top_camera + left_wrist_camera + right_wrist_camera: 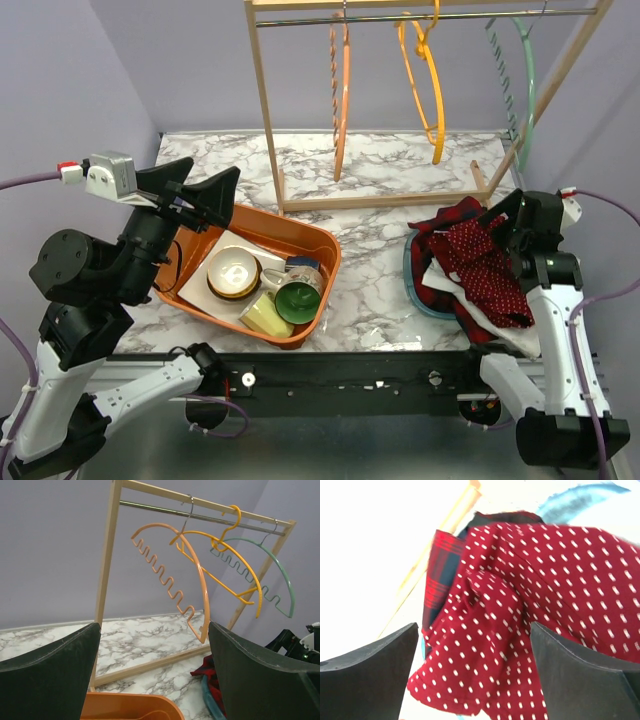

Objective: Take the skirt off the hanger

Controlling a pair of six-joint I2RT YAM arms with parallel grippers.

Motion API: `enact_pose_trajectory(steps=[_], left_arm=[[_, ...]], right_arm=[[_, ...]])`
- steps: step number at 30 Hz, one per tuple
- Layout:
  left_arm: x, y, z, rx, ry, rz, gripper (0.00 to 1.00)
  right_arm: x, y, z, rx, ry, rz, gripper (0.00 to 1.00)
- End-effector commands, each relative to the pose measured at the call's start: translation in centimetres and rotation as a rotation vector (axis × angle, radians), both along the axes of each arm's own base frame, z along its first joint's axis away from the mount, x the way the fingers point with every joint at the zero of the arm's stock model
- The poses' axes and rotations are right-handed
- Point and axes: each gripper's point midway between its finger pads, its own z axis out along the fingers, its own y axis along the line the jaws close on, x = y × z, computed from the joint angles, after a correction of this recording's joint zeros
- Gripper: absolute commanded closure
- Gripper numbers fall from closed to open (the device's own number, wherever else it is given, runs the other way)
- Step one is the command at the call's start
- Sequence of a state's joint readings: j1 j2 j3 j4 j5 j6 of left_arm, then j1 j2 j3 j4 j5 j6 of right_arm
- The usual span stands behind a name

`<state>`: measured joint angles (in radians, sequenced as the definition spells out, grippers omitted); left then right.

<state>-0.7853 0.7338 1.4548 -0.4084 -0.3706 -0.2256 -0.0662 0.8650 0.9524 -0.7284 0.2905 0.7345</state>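
The red skirt with white dots (490,265) lies crumpled on a pile of clothes in a blue basket (412,275) at the right, off any hanger. It fills the right wrist view (530,605). My right gripper (503,222) is open just above it, jaws wide apart (473,627), holding nothing. Three hangers hang bare on the rack: a salmon one (341,90), a yellow one (430,90) and a green one (526,80). My left gripper (212,172) is open and empty, raised over the orange bin and facing the rack (153,626).
The wooden rack (265,110) stands at the back of the marble table. An orange bin (300,230) at the left holds bowls, a green cup and a pale cup. A red plaid garment (450,225) lies under the skirt in the basket.
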Motion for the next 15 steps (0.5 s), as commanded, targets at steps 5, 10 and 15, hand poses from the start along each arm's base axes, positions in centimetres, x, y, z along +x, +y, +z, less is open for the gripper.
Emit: enact_pose_trajectory(steps=[5,10,15], left_arm=[[-0.1,0.7,-1.2,-0.009,0.037,0.022,0.01],[0.1,0.8,-1.6,-0.007,0.048,0.037,0.01],[0.2,0.4,-2.5,-0.018,0.065,0.018,0.01]], right_arm=[[5.0,-0.3,-1.8,-0.045,0.0,0.136,0.0],[7.2,-0.3,-4.0,-0.047,-0.024,0.165,0.01],[6.6,-0.3,-10.3,-0.047,0.147,0.215,0.1]])
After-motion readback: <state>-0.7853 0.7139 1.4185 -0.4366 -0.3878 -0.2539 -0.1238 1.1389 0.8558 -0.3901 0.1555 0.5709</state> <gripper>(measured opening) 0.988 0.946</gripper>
